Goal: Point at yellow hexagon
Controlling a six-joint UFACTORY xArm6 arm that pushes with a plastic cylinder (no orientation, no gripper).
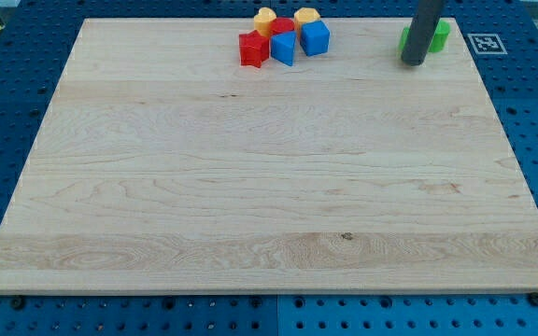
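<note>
A yellow hexagon (307, 16) sits at the view's top edge of the wooden board, at the right end of a tight cluster of blocks. A second yellow block (265, 19) sits at the cluster's top left; its shape is unclear. My tip (413, 62) rests on the board at the view's top right, about a hundred pixels right of the yellow hexagon and apart from it. The dark rod rises out of the top of the view.
The cluster also holds a red star-like block (253, 49), a red round block (283, 26), and two blue blocks (283, 47) (316, 37). Green blocks (437, 35) lie just behind the rod, partly hidden. The board (269, 187) lies on a blue pegboard.
</note>
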